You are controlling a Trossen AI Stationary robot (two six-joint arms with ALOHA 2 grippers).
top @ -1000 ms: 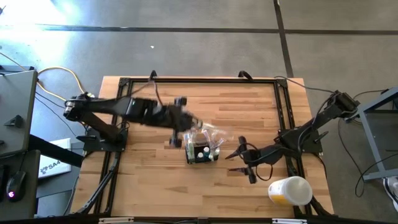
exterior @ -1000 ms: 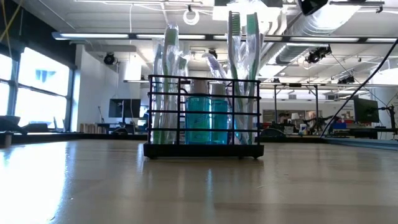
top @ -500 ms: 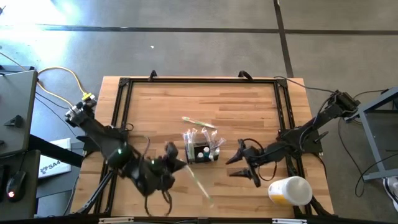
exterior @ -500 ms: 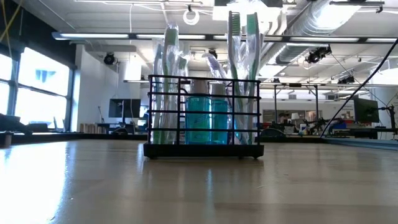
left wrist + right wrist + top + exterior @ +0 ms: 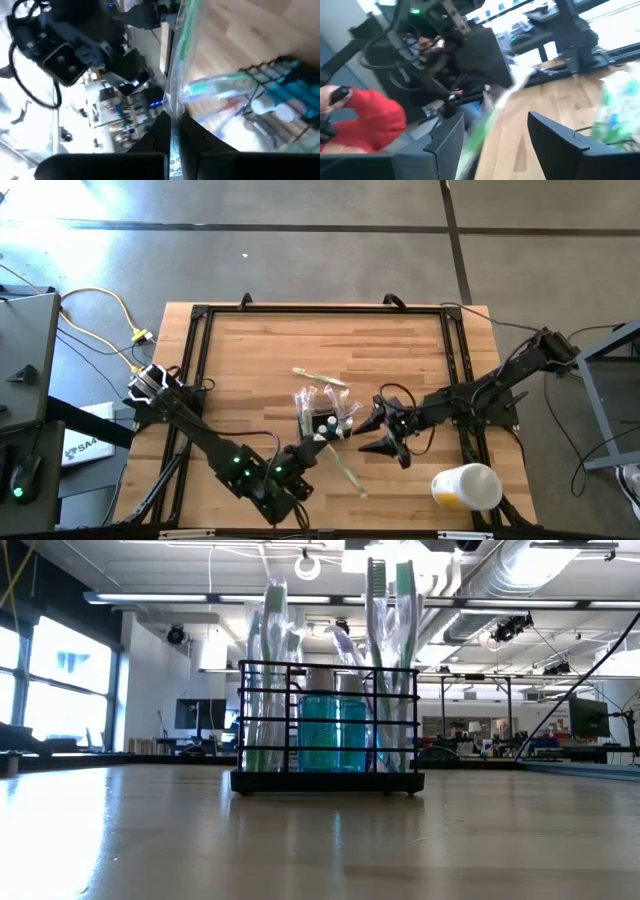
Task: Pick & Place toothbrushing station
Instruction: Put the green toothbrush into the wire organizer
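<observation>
The toothbrushing station, a small black wire caddy, stands on its flat base on the wooden table, holding toothbrushes and blue bottles; it also shows in the low view. My left gripper is at the caddy's near left corner, shut on a wrapped toothbrush. My right gripper is open just right of the caddy, touching nothing. The wrapped toothbrush shows blurred between its fingers in the right wrist view. My left gripper pinches the wrapped toothbrush between its two fingers, at one end of the clear wrapper. The toothbrush runs on past the fingertips, at a sharp angle to them, slanting toward the table's near right. Whether its free end touches the table, I cannot tell.
Another wrapped toothbrush lies on the table beyond the caddy. A white-and-yellow cup lies on its side at the near right corner. A black frame borders the table. A person in red shows in the right wrist view.
My left gripper has swung from the caddy's far left side round toward the table's near edge, then in to the caddy's near left corner, carrying the wrapped toothbrush. My right gripper has moved toward the table's left, closer to the caddy. The caddy has stayed put.
</observation>
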